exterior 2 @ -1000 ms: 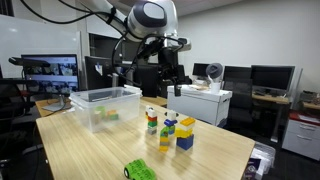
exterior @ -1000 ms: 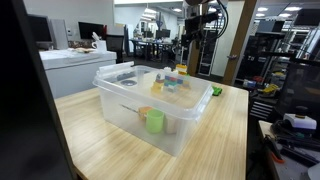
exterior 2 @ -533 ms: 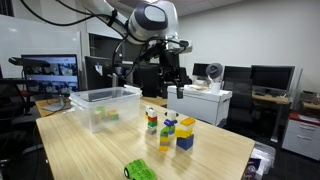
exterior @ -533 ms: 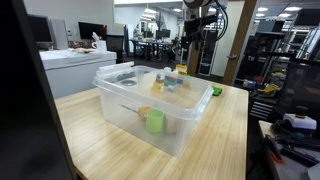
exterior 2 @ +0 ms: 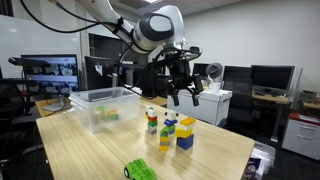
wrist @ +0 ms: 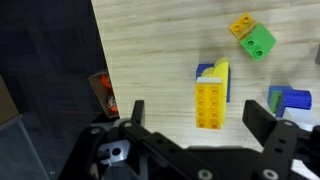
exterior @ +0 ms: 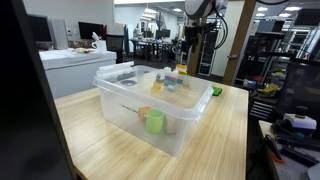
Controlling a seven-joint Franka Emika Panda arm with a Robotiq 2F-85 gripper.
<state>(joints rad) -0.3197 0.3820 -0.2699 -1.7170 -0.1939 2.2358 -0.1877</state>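
Observation:
My gripper (exterior 2: pixel 184 93) hangs open and empty in the air above a group of toy brick stacks on the wooden table (exterior 2: pixel 90 150). Directly below it in the wrist view lies a yellow brick (wrist: pixel 210 105) stacked on a blue one, between the spread fingers (wrist: pixel 137 108) but well under them. An orange and green stack (wrist: pixel 253 38) and a blue brick (wrist: pixel 293 99) stand nearby. In an exterior view the yellow and blue stack (exterior 2: pixel 185 133) stands beside three other mixed stacks (exterior 2: pixel 152 120). In an exterior view the gripper (exterior: pixel 192 42) is high at the far table end.
A clear plastic bin (exterior: pixel 150 100) holds a green cup (exterior: pixel 155 121) and other small toys. A green toy (exterior 2: pixel 140 170) lies near the table's edge. The table edge (wrist: pixel 100 60) drops to dark floor. Desks, monitors and chairs surround the table.
The arm has swung sideways and turned its wrist, bringing the gripper over the brick stacks. The jaws stayed open; the bricks did not move.

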